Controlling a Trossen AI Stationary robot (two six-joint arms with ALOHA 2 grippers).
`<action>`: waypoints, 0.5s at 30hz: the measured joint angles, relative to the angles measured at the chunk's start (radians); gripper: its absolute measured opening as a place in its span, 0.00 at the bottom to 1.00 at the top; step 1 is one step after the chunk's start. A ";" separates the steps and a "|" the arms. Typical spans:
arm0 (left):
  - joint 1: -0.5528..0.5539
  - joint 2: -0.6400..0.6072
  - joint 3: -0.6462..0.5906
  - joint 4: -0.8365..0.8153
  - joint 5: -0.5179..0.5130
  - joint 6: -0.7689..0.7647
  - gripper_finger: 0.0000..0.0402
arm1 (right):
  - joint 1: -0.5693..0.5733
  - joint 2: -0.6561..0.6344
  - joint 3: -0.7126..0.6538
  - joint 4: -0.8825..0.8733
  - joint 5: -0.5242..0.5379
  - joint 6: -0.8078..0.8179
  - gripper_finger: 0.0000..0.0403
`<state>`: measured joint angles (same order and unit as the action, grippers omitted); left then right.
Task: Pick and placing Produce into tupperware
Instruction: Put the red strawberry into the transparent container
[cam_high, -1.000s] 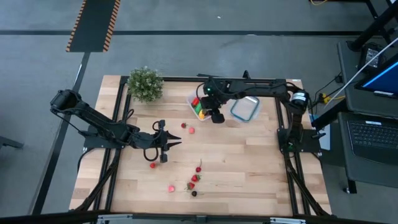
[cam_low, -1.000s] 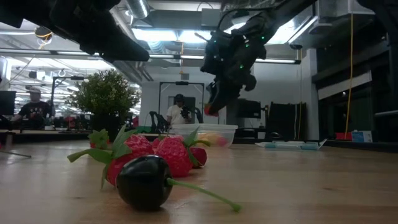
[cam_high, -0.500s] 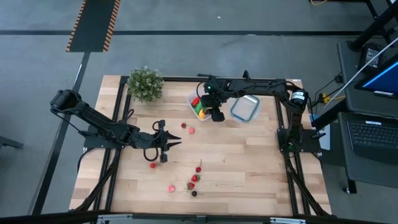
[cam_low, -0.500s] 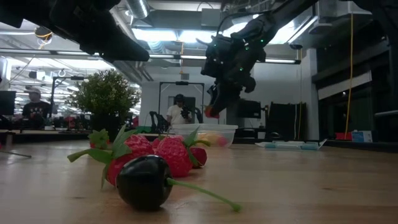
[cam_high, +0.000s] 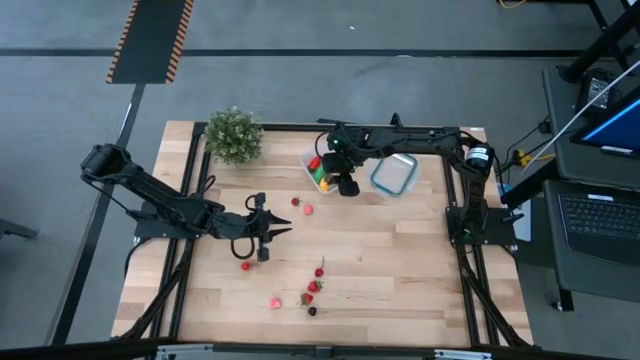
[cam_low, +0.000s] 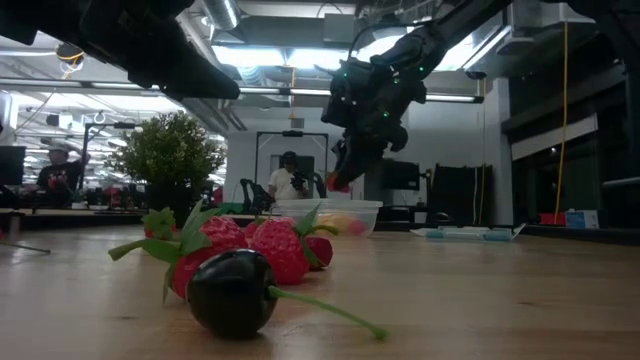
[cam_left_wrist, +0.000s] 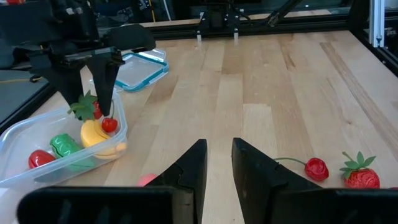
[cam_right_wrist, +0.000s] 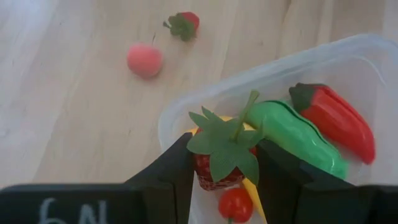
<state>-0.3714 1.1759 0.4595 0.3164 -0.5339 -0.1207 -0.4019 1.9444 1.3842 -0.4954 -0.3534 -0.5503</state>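
The tupperware (cam_high: 318, 170), a clear tub, stands at the table's far middle and holds a green piece (cam_right_wrist: 298, 140), a red pepper (cam_right_wrist: 336, 121), a yellow banana (cam_left_wrist: 96, 137) and a small red ball (cam_right_wrist: 235, 204). My right gripper (cam_high: 347, 186) hangs just above the tub, shut on a strawberry (cam_right_wrist: 219, 168). My left gripper (cam_high: 264, 232) hovers over the table's left middle, its fingers (cam_left_wrist: 193, 165) narrowly open on nothing. Loose produce lies on the wood: a strawberry (cam_high: 296, 202), a pink fruit (cam_high: 307, 210), a red piece (cam_high: 245, 266) and a cluster (cam_high: 312, 290). My right gripper pinches the strawberry's red body (cam_right_wrist: 208, 177) by two opposite sides between its two fingers (cam_right_wrist: 174, 168). The green leafy cap (cam_right_wrist: 227, 143) sticks out from between the fingers. The fingers slant down from above. The berry hangs clear over the tub, above the produce inside (cam_left_wrist: 93, 111).
A clear lid with a blue rim (cam_high: 394, 175) sits right of the tub. A bushy potted plant (cam_high: 234, 134) stands at the far left corner. Strawberries and a dark cherry (cam_low: 232, 290) lie near the front edge. People sit in the room beyond.
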 joint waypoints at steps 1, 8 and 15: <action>0.000 0.000 0.000 0.000 0.000 0.000 0.17 | 0.000 0.006 0.000 0.007 -0.002 0.000 0.34; 0.000 0.000 0.000 -0.012 0.000 -0.004 0.17 | 0.000 0.039 0.000 0.026 -0.010 0.031 0.34; 0.000 0.000 0.000 -0.041 0.000 -0.007 0.17 | 0.000 0.042 0.000 0.004 -0.008 0.033 0.34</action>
<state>-0.3714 1.1763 0.4595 0.2758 -0.5335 -0.1280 -0.4019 1.9862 1.3838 -0.4909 -0.3610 -0.5171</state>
